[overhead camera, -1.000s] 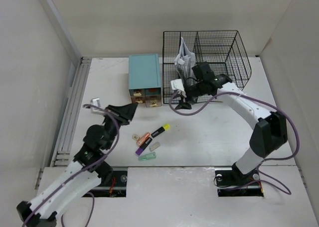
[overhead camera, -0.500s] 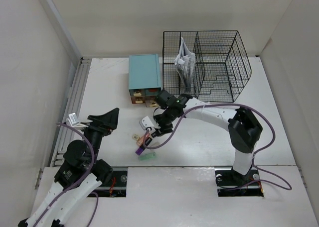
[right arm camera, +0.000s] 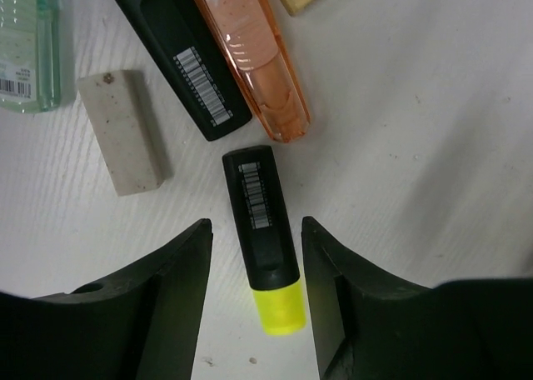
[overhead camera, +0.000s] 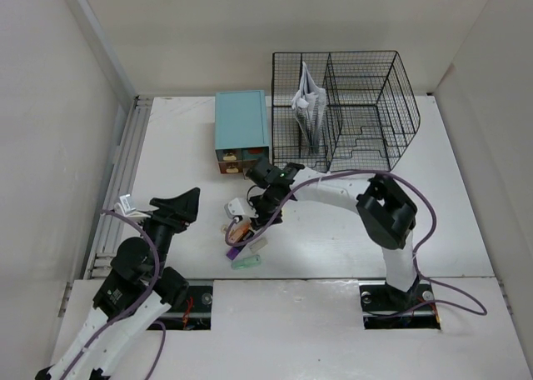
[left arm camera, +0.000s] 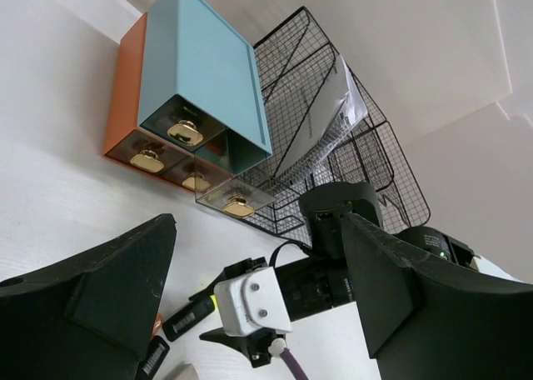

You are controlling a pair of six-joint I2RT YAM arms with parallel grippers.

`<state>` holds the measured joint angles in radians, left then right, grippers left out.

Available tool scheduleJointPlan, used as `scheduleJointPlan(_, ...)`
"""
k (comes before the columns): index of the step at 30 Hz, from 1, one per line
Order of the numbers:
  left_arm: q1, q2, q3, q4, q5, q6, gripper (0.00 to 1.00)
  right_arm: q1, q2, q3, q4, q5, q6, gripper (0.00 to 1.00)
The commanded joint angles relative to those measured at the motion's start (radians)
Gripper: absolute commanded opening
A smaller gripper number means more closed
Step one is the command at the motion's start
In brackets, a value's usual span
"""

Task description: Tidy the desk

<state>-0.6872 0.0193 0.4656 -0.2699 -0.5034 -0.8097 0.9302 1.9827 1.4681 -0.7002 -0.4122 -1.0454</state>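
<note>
On the white desk (overhead camera: 350, 230) lies a cluster of highlighters. A black one with a yellow cap (right arm camera: 265, 230) lies flat between the fingers of my right gripper (right arm camera: 254, 226), which is open, with a gap on each side. Beside it lie an orange highlighter (right arm camera: 250, 55), a black-bodied one (right arm camera: 179, 59), a pale eraser (right arm camera: 121, 130) and a green one (right arm camera: 29, 47). From above, the right gripper (overhead camera: 252, 217) hovers over that cluster. My left gripper (overhead camera: 179, 205) is open and holds nothing, at the near left and apart from the highlighters.
A teal-topped drawer box (overhead camera: 241, 126) stands at the back, one lower drawer pulled out (left arm camera: 237, 203). The black wire-mesh rack (overhead camera: 358, 105) beside it holds papers (overhead camera: 308, 105). A ribbed rail (overhead camera: 117, 188) runs along the left edge.
My right arm has swung from the rack down to the highlighters and its jaws have narrowed around the yellow-capped one. My left arm has drawn back to the near left and opened.
</note>
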Motion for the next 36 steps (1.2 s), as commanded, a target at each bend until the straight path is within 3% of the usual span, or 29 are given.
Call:
scheduleJointPlan(1, -0.002, -0.024, -0.007, -0.008, -0.017, -0.006, 0.78, 0.025, 0.019, 0.057, 0.019, 0.007, 0.019, 0.53)
scheduleJointPlan(20, -0.002, -0.076, 0.002, -0.037, -0.026, -0.006, 0.78, 0.11, 0.114, 0.097, -0.039, 0.179, 0.028, 0.49)
scheduleJointPlan(32, -0.002, -0.085, 0.002, -0.046, -0.026, -0.006, 0.78, 0.119, 0.186, 0.149, -0.18, 0.188, 0.008, 0.44)
scheduleJointPlan(35, -0.002, -0.094, 0.002, -0.057, -0.026, -0.006, 0.78, 0.119, 0.206, 0.158, -0.213, 0.177, -0.011, 0.36)
scheduleJointPlan(36, -0.002, -0.094, 0.002, -0.057, -0.035, -0.006, 0.78, 0.119, 0.206, 0.167, -0.226, 0.168, -0.011, 0.28)
